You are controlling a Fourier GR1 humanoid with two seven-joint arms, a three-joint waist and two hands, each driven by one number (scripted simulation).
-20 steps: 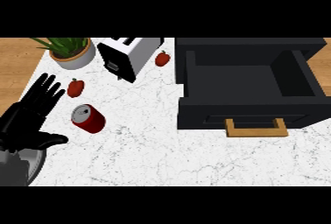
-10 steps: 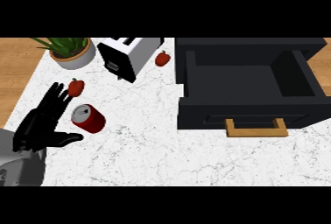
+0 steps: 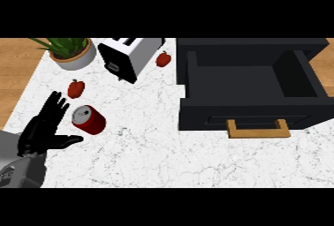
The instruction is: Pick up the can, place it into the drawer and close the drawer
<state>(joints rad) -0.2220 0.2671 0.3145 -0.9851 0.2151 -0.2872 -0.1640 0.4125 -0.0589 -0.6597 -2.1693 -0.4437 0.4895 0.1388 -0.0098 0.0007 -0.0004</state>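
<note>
The can (image 3: 89, 119), red with a silver top, stands upright on the white marbled worktop (image 3: 169, 154), toward the worktop's left edge and well apart from the drawer (image 3: 251, 84) on the right. The left hand (image 3: 43, 131) is just beside it on the left, its fingers straight and spread and its thumb pointing out below the can; the fingers have not curled round the can, and whether any fingertip touches its side cannot be told, as the dark fingers run close along it. The grey forearm (image 3: 20, 165) behind that hand is cut off at the lower left corner. The right hand shows nowhere. The drawer is black, pulled open, and its inside is dark, so little can be made out within; its front carries a tan handle (image 3: 258, 130) that faces the worktop's near edge, and its right wall runs off toward the right edge. At the far edge stands a toaster (image 3: 129, 56), tilted in the view, with its top cut off by the upper edge. Left of it is a potted plant (image 3: 72, 52), its leaves partly cut off as well. One small red pepper (image 3: 76, 88) lies near the left edge, just beyond the fingertips, and a second red pepper (image 3: 164, 58) lies between the toaster and the drawer.
</note>
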